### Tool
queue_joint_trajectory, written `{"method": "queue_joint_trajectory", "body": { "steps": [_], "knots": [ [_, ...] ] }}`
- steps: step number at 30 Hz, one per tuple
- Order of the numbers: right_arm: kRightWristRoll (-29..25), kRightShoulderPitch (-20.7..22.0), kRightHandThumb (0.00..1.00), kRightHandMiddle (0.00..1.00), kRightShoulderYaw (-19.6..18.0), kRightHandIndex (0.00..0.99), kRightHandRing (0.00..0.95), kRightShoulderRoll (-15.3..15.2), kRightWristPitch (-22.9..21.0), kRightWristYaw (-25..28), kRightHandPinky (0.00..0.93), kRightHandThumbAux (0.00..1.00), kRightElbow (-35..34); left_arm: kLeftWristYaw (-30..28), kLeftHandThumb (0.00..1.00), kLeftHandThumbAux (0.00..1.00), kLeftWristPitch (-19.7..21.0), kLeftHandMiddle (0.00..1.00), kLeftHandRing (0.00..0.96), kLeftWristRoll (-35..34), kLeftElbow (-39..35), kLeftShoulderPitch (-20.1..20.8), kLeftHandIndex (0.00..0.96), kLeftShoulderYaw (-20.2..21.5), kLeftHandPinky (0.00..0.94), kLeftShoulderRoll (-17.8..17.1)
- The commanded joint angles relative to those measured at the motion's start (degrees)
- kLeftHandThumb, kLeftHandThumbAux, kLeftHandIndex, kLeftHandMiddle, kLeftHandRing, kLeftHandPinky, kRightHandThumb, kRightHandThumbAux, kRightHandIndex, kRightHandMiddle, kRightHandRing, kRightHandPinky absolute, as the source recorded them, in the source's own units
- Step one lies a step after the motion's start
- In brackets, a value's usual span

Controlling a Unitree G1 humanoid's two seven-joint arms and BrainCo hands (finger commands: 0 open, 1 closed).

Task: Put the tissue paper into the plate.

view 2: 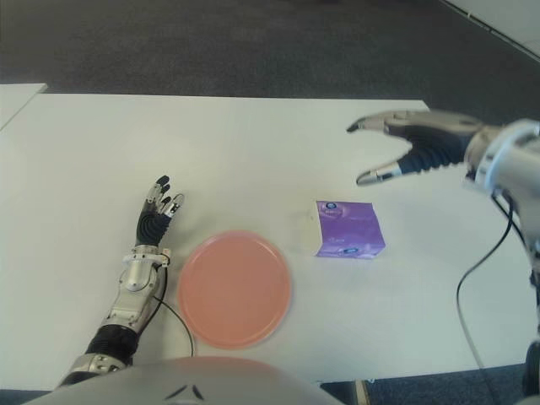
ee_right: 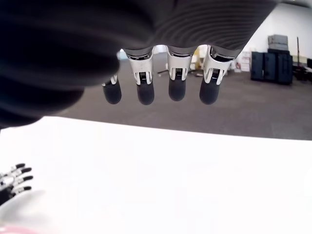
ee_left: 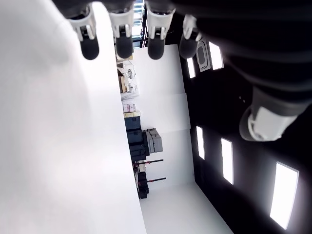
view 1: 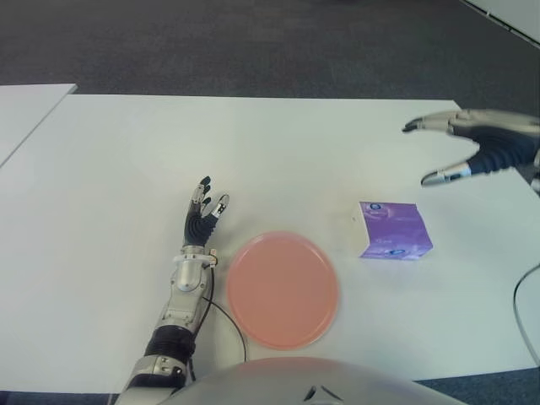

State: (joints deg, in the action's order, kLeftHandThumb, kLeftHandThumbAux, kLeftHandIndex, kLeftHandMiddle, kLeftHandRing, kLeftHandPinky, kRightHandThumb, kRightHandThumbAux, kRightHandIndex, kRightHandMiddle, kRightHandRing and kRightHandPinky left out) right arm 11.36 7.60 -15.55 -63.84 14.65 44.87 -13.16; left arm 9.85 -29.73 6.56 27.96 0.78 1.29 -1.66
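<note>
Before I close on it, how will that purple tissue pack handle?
The purple tissue pack looks soft-wrapped, so it will likely squash under the open right robot hand. Probably light; its glossy wrap may slide on the white table.

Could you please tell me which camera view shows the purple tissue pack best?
The left eye view: the tissue pack lies whole and unobstructed beside the plate. The right eye view shows it equally whole. Neither wrist view shows it.

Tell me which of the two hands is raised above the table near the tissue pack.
The right hand, fingers spread and empty, hovers beyond the purple tissue pack. The left hand shows low beside the pink plate, on its left.
</note>
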Motion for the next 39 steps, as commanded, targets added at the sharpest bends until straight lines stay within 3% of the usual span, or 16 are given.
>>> {"method": "queue_joint_trajectory", "body": {
  "steps": [1, 20, 21, 22, 24, 25, 27, 31, 39],
  "knots": [
    [-2.5, -5.3, 0.732, 0.000, -2.2, 0.000, 0.000, 3.4, 4.7, -1.8, 0.000, 0.410, -0.7, -0.6, 0.021, 0.492, 0.9, 0.000, 0.000, -0.4, 0.0, -0.3, 0.000, -0.1, 0.000, 0.3],
    [-2.8, -5.9, 0.687, 0.000, -2.1, 0.000, 0.000, 4.0, 6.8, -2.9, 0.000, 0.451, 0.5, -0.5, 0.012, 0.505, -2.4, 0.000, 0.000, 1.6, -0.3, -1.6, 0.000, -0.8, 0.000, -0.9],
    [3.1, -3.8, 0.687, 0.000, 4.7, 0.000, 0.000, 8.0, 5.8, -5.2, 0.000, 0.451, 4.9, -0.5, 0.011, 0.504, -2.6, 0.000, 0.000, 1.8, -0.2, -1.6, 0.000, -0.8, 0.000, -1.1],
    [7.6, -2.2, 0.582, 0.000, 9.8, 0.000, 0.000, 11.0, 5.1, -6.9, 0.000, 0.351, 8.3, -0.4, 0.010, 0.504, -2.8, 0.000, 0.000, 2.0, -0.2, -1.6, 0.000, -0.8, 0.000, -1.2],
    [12.3, -0.3, 0.489, 0.000, 15.3, 0.000, 0.000, 13.9, 4.5, -9.0, 0.000, 0.265, 11.9, -0.3, 0.008, 0.504, -3.0, 0.000, 0.000, 2.2, -0.1, -1.6, 0.000, -0.9, 0.000, -1.3],
    [12.9, 1.4, 0.454, 0.000, 16.6, 0.000, 0.000, 13.8, 3.7, -7.7, 0.000, 0.232, 11.2, -0.3, 0.007, 0.505, -2.9, 0.000, 0.000, 2.2, -0.2, -1.7, 0.000, -0.9, 0.000, -1.3],
    [13.9, 3.6, 0.420, 0.000, 18.3, 0.000, 0.000, 13.6, 2.7, -6.3, 0.000, 0.200, 10.5, -0.2, 0.005, 0.506, -2.8, 0.000, 0.000, 2.2, -0.2, -1.8, 0.000, -0.8, 0.000, -1.3],
    [15.5, 5.7, 0.378, 0.000, 20.4, 0.000, 0.000, 13.6, 5.7, -7.9, 0.000, 0.167, 14.1, -0.1, 0.003, 0.511, -2.0, 0.000, 0.000, 1.6, -0.4, -1.8, 0.000, -0.4, 0.000, -1.1],
    [15.8, 7.9, 0.344, 0.000, 21.9, 0.000, 0.000, 13.7, 8.4, -9.8, 0.000, 0.148, 17.9, -0.1, 0.002, 0.519, -0.2, 0.000, 0.000, 0.2, -0.6, -1.6, 0.000, 0.4, 0.000, -0.3]
  ]
}}
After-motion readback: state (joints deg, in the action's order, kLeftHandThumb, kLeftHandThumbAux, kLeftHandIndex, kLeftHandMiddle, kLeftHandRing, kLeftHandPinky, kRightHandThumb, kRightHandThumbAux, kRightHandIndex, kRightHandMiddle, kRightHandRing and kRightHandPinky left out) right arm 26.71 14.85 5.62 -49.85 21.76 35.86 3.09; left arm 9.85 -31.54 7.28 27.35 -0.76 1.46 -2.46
